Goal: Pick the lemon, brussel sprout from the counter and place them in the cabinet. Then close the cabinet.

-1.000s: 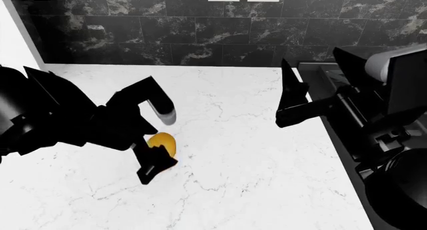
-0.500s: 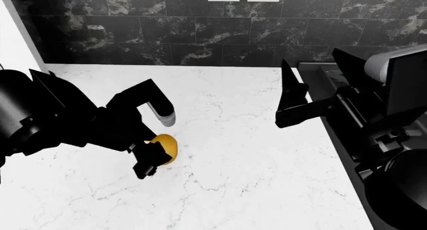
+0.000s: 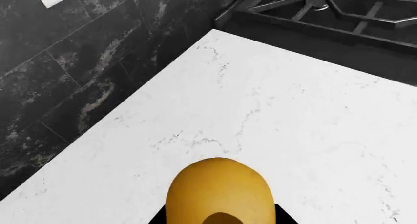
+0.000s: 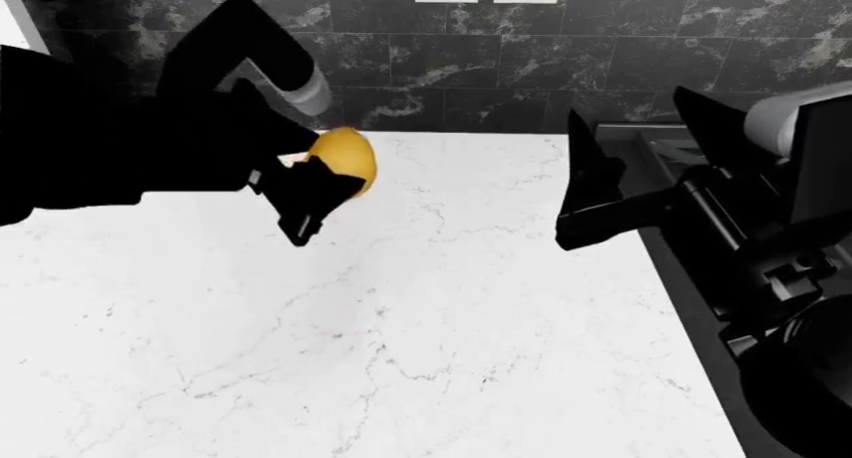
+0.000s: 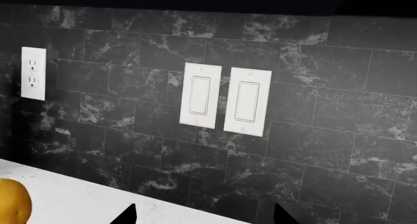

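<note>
- The left gripper (image 4: 323, 191) is closed on the lemon (image 4: 342, 160) and holds it up in the air above the counter (image 4: 440, 318).
- In the head view the lemon sits at about 11 o'clock, in front of the dark back wall (image 4: 399, 59).
- One black finger (image 4: 309, 201) shows just under the lemon, and it touches the fruit.
- The left wrist view looks down past the lemon (image 3: 218, 192) at the white counter (image 3: 274, 116) far below it.
- A dark stove grate (image 3: 325, 9) lies beside the counter, at about 1 o'clock in that view.
- The right gripper (image 4: 590, 204) hangs at about 3 o'clock in the head view, well apart from the lemon.
- I cannot tell if the right gripper is wide or narrow, but nothing is seen in it.
- The right wrist view shows two white light switches (image 5: 225, 101) and a white plug socket (image 5: 33, 73) on the dark wall.
- A bit of the lemon (image 5: 13, 200) peeks in at about 8 o'clock there.
</note>
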Robot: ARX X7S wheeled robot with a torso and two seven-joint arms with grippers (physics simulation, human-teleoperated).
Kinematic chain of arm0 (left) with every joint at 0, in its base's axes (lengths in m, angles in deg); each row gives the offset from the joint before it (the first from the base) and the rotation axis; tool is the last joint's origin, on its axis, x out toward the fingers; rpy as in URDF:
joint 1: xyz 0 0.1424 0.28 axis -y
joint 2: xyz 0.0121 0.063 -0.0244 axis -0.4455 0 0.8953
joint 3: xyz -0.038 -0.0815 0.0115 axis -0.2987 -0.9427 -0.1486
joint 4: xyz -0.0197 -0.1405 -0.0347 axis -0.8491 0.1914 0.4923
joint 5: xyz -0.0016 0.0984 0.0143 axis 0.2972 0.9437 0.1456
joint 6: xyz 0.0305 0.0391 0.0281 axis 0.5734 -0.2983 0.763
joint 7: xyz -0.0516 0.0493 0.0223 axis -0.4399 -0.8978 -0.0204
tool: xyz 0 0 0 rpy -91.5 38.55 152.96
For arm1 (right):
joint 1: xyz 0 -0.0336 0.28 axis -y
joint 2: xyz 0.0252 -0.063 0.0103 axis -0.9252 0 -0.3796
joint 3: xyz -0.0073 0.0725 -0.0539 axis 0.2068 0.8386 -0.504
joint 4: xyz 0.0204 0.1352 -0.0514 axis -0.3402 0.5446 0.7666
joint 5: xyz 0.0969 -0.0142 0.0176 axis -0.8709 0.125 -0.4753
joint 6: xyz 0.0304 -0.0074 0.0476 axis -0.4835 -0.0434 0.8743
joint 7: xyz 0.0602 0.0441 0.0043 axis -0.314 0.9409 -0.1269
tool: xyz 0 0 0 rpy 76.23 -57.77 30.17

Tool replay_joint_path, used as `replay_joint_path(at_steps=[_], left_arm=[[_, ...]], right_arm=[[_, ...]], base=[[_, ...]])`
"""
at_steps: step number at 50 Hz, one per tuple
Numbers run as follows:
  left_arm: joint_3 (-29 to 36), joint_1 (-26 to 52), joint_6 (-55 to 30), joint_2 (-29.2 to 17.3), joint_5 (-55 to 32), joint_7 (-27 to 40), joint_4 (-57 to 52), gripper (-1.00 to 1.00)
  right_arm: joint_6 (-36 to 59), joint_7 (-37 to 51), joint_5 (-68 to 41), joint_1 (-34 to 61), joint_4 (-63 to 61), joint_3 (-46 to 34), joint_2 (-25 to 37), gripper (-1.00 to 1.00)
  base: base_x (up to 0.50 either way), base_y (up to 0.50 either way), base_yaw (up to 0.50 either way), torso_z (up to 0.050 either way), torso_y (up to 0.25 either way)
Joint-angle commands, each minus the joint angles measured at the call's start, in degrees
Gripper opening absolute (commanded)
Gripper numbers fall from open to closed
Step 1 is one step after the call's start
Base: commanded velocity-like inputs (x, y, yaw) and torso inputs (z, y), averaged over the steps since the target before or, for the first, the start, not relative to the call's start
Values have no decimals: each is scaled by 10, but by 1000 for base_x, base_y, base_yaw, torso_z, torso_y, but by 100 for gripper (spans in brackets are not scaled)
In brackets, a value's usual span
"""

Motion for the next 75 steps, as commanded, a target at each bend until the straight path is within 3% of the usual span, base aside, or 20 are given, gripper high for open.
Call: replay_joint_path(at_steps=[1, 10, 23, 38, 53, 75], left_arm=[[-105, 50, -3, 5, -77, 80, -40, -100], [-136, 96, -6, 28, -104, 113, -47, -100], [-183, 130, -4, 34, -181, 79, -54, -100], [-219, 178, -13, 44, -262, 100, -26, -100], [-214, 236, 5, 79, -238, 80, 22, -100], [-146, 339, 128, 156, -35, 8, 214, -100]], right_arm=[[1, 5, -6, 2, -3, 1, 1, 100], [3, 12, -18, 8, -6, 4, 4, 100], [11, 27, -43, 22, -10, 11, 12, 100], [13, 35, -55, 30, -12, 12, 16, 100], [11, 37, -52, 33, -12, 5, 13, 100], [9, 42, -59, 37, -12, 2, 13, 100]], base=[[0, 0, 0, 0, 0], [0, 0, 0, 0, 0], [0, 0, 0, 0, 0], [0, 0, 0, 0, 1], [0, 0, 0, 0, 0], [0, 0, 0, 0, 0]])
